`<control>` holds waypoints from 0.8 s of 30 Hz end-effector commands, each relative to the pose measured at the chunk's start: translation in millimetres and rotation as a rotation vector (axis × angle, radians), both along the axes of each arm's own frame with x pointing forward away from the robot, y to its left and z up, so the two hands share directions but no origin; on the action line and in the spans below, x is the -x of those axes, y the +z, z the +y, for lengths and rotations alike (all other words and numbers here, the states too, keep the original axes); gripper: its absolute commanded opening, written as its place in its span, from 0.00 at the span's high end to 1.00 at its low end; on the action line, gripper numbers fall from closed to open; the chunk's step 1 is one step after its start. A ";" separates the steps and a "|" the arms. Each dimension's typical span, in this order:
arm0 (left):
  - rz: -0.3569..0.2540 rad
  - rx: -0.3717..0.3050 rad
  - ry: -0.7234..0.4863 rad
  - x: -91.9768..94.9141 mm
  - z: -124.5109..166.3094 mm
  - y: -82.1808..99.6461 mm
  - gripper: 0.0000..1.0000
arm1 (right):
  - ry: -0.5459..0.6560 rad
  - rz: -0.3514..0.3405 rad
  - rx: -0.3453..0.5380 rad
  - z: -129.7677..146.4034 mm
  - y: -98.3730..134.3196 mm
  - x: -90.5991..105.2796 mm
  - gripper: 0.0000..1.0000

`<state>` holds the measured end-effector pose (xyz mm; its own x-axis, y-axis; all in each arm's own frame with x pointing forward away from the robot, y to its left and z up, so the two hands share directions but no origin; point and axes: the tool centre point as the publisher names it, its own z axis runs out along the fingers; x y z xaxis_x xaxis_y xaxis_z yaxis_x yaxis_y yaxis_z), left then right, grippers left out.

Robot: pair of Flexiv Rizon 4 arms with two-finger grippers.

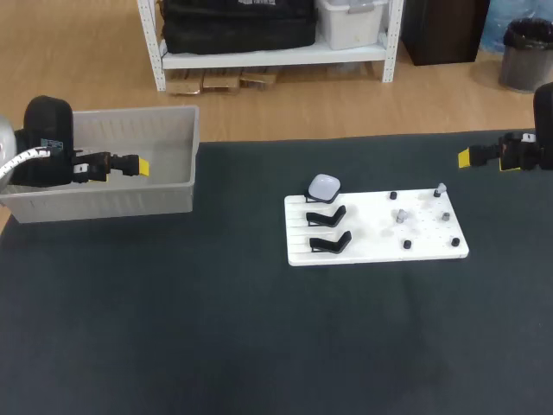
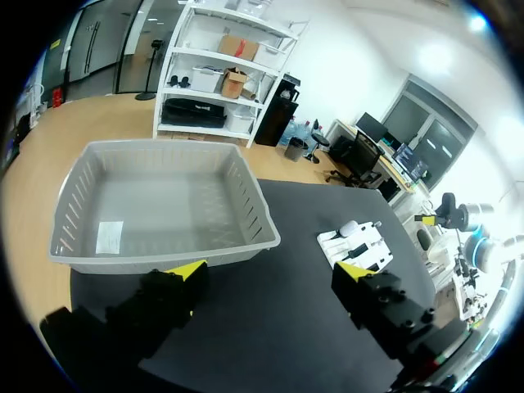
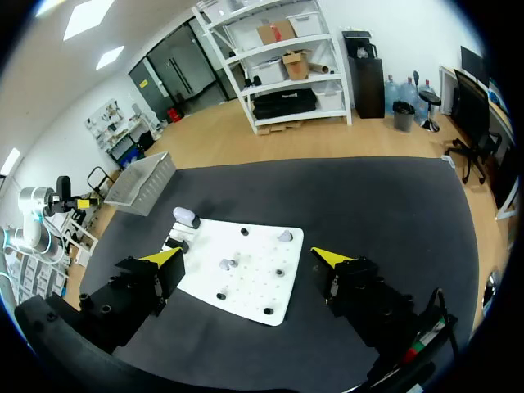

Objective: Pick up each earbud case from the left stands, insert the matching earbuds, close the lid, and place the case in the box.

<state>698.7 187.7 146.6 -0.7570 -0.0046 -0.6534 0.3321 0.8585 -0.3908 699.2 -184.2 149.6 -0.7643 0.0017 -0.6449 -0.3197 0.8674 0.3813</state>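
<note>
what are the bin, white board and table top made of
Bin: likely moulded grey plastic, slotted walls, slight sheen. White board: rigid, smooth, probably plastic or painted sheet; cannot tell which. Table top: dark matte covering, perhaps fabric or rubber, no glare.

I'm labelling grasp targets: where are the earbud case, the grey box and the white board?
earbud case (image 1: 324, 185), head view, middle of its lid.
grey box (image 1: 130, 201), head view, its near wall.
white board (image 1: 373, 244), head view, bare patch by its near edge.
</note>
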 end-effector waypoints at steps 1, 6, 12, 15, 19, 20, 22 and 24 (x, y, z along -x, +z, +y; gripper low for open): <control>0.012 -0.012 0.006 -0.7 -2.1 2.6 0.00 | 0.002 0.001 -0.001 -0.4 -0.2 -0.9 0.00; 0.012 -0.012 0.006 -0.7 -2.1 2.6 0.00 | 0.002 0.001 -0.001 -0.4 -0.2 -0.9 0.00; 0.012 -0.012 0.006 -0.7 -2.1 2.6 0.00 | 0.002 0.001 -0.001 -0.4 -0.2 -0.9 0.00; -0.060 -0.010 -0.068 -2.0 -3.2 3.5 0.00 | 0.002 0.001 -0.001 -0.4 -0.2 -0.9 0.00; -0.373 -0.052 -0.355 -7.4 -9.4 1.7 0.00 | 0.002 0.001 -0.001 -0.4 -0.2 -0.9 0.00; -0.468 -0.002 -0.467 -8.5 -9.3 -0.8 0.00 | 0.002 0.001 -0.001 -0.4 -0.2 -0.9 0.00; -0.540 -0.045 -0.575 -12.0 -9.8 -2.1 0.00 | 0.002 0.001 -0.001 -0.4 -0.2 -0.9 0.00; -0.600 -0.017 -0.656 -14.4 -11.9 -1.0 0.00 | 0.002 0.001 -0.001 -0.4 -0.2 -0.9 0.00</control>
